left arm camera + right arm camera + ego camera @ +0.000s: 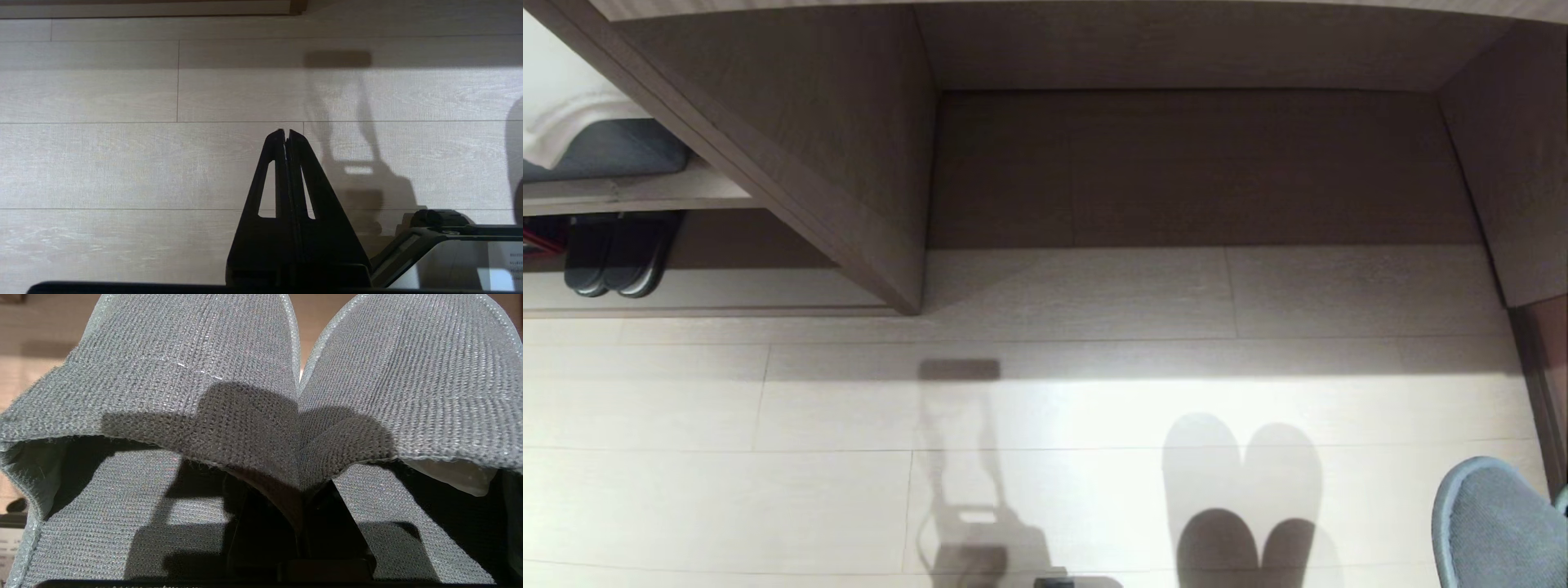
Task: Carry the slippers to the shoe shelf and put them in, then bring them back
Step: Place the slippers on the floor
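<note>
Right gripper [300, 506] carries the slippers [261, 400] above the pale floor [768, 408], in front of the wood-grain unit.

In the right wrist view the pair sits side by side, toes pointing away, and the dark fingers [265, 522] are pinched together on the inner edges of the two upper bands where they meet. The head view catches only one grey toe at its lower right corner, off the floor, with the pair's heart-shaped shadow on the boards to its left. The shoe shelf [711, 290] lies well apart at the far left, low in the unit, and a dark pair with white-edged soles [617, 257] stands inside it. The left gripper [286, 134] hangs over bare floor, fingers pressed together, holding nothing.
</note>
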